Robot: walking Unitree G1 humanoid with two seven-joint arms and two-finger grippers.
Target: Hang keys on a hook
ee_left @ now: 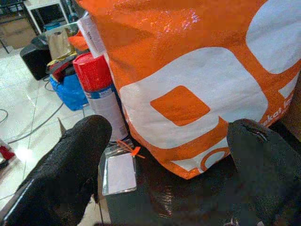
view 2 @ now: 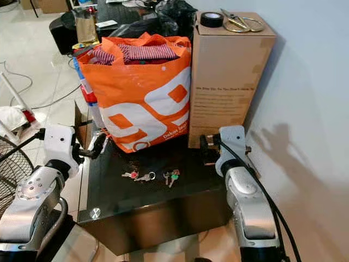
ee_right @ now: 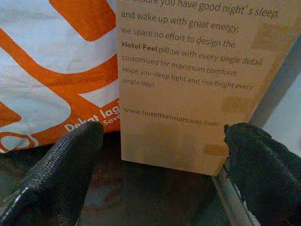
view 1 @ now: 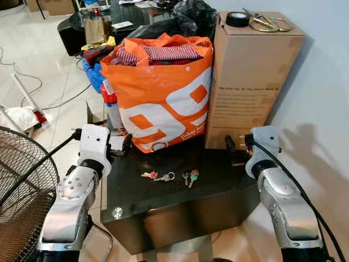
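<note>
Two small key bunches point(view 1: 173, 177) lie flat mid-table on the dark glossy table point(view 1: 218, 191), just before the orange bag point(view 1: 163, 98). Light, loose and jingly, likely slippery on glass; best pinched at the ring. Left gripper point(view 1: 126, 144) and right gripper point(view 1: 232, 148) hover at the table's sides, fingers spread wide, empty.

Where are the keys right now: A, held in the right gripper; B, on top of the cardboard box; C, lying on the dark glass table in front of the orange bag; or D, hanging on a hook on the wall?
C: two small bunches of keys lie flat on the dark table just in front of the orange bag, between the open left gripper and right gripper, neither touching them.
</note>
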